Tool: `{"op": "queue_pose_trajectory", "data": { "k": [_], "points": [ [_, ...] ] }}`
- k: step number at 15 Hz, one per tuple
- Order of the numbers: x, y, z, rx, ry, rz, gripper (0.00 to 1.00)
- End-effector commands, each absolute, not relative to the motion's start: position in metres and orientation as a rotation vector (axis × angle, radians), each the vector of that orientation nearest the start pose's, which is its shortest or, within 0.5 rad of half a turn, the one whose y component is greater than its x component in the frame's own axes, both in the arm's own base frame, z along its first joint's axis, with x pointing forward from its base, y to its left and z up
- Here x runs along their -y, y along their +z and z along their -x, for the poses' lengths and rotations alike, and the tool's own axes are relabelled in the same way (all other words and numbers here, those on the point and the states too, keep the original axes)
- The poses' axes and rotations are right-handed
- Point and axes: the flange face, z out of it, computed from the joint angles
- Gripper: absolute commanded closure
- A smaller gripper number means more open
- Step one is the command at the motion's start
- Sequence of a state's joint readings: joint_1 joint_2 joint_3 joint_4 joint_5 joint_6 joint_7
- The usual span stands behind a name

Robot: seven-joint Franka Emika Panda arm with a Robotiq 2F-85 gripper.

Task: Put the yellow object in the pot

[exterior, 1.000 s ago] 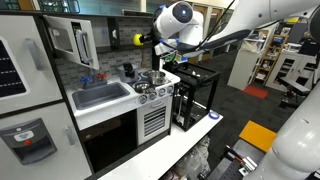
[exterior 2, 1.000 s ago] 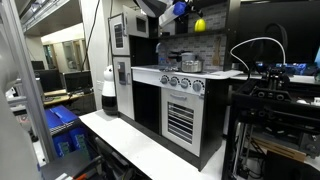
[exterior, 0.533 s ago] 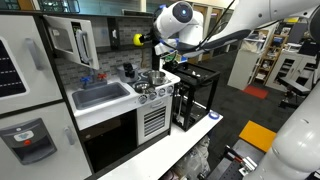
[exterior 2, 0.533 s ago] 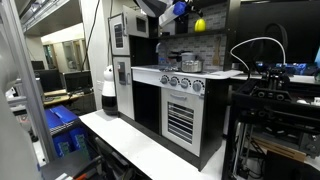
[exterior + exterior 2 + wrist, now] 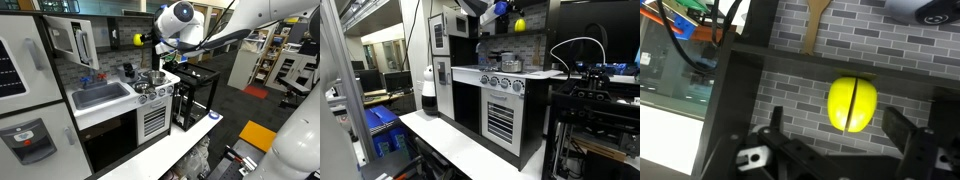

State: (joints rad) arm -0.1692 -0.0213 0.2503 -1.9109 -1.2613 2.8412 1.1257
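Note:
The yellow object point(image 5: 852, 104), a roundish ball with a dark seam down its middle, rests on a dark shelf in front of a grey brick wall. In the wrist view my gripper point(image 5: 840, 135) is open, its fingers point(image 5: 905, 132) standing wide on either side of the ball and slightly short of it, touching nothing. In both exterior views the yellow object point(image 5: 138, 39) point(image 5: 519, 24) sits on the shelf above the stove, with my gripper point(image 5: 149, 40) right beside it. The silver pot point(image 5: 152, 76) stands on the stove top below.
A grey sink basin point(image 5: 100, 95) lies beside the stove, and a dark cup point(image 5: 127, 70) stands behind the pot. A black 3D printer point(image 5: 195, 95) stands next to the toy kitchen. A wooden spatula point(image 5: 815, 25) hangs on the brick wall below the shelf.

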Motion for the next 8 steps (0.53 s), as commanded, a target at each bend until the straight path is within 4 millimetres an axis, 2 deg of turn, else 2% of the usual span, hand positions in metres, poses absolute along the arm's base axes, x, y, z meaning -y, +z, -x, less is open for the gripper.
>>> {"op": "queue_pose_trajectory", "data": {
  "k": [1, 4, 8],
  "points": [
    [-0.102, 0.59, -0.598, 0.069, -1.862, 2.783, 0.0],
    [-0.111, 0.594, -0.603, 0.088, -1.875, 2.738, 0.0],
    [-0.109, 0.591, -0.616, 0.058, -1.879, 2.731, 0.0]
  ]
}}
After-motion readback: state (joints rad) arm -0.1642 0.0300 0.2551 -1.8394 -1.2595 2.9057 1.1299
